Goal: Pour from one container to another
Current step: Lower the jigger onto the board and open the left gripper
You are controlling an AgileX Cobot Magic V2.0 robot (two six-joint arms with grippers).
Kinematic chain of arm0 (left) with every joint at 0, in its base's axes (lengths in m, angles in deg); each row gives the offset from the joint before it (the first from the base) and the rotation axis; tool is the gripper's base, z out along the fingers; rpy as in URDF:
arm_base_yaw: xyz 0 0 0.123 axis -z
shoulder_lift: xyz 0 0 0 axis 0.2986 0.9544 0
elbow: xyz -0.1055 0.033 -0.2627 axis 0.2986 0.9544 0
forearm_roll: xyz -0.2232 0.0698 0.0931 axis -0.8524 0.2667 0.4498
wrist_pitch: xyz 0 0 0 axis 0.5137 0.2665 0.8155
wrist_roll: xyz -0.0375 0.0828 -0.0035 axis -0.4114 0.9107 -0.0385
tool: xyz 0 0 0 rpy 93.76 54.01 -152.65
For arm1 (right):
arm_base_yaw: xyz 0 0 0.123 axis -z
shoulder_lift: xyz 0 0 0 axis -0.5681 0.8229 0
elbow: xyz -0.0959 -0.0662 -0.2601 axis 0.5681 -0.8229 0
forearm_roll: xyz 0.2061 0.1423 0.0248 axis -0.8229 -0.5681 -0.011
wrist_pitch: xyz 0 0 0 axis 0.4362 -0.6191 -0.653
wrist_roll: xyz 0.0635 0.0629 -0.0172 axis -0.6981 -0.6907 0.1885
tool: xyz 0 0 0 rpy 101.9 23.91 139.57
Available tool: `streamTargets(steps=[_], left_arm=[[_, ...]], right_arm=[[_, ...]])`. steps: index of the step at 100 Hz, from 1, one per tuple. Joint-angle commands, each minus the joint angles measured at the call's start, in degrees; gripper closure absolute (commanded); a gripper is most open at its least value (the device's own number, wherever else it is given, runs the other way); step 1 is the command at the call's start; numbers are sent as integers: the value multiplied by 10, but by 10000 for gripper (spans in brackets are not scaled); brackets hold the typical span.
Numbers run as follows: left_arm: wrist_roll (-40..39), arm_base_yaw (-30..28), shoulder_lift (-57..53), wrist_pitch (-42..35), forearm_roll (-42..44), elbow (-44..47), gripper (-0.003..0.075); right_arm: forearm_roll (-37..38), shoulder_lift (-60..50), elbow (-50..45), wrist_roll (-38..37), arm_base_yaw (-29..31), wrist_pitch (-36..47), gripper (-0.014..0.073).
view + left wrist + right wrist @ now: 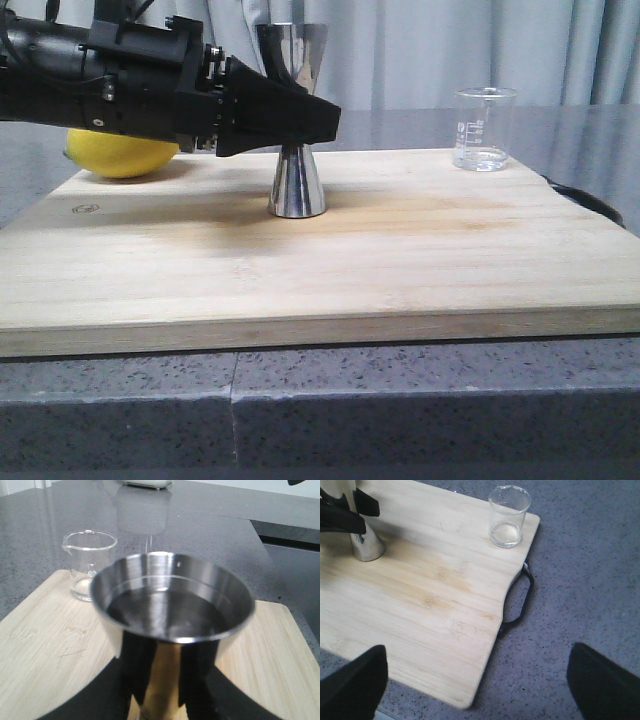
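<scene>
Basically the cutting board (pixel 330 270) carries everything: the steel jigger (pixel 298 180) stands upright near its middle with the left gripper (pixel 312 122) reaching in level from the left, fingers closed around the narrow waist, while the glass beaker (pixel 484 128) sits untouched at the far right corner, well apart. Looks like the letting-go step, pour finished; next the left gripper needs to open and back away from the jigger, the right gripper (pixel 470 680) hanging above the board's near right edge with fingers spread wide and empty.
</scene>
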Motion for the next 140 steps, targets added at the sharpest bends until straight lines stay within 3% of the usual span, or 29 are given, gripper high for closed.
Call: streamTargets(steps=[1, 15, 39, 58, 97, 140], left_arm=[[1, -2, -24, 66, -47, -17, 506], [1, -2, -24, 66, -47, -17, 442], [-5, -2, -28, 55, -42, -17, 168], [-87, -2, -74, -7, 42, -17, 146], [-453, -2, -264, -160, 378, -17, 146], [-940, -2, -503, -153, 779, -17, 148]], right_arm=[[5, -2, 14, 2, 1, 32, -44], [5, -2, 14, 2, 1, 32, -44], [5, -2, 14, 2, 1, 32, -44], [5, -2, 14, 2, 1, 26, -44], [5, -2, 14, 2, 1, 18, -44], [38, -2, 15, -71, 1, -27, -44]])
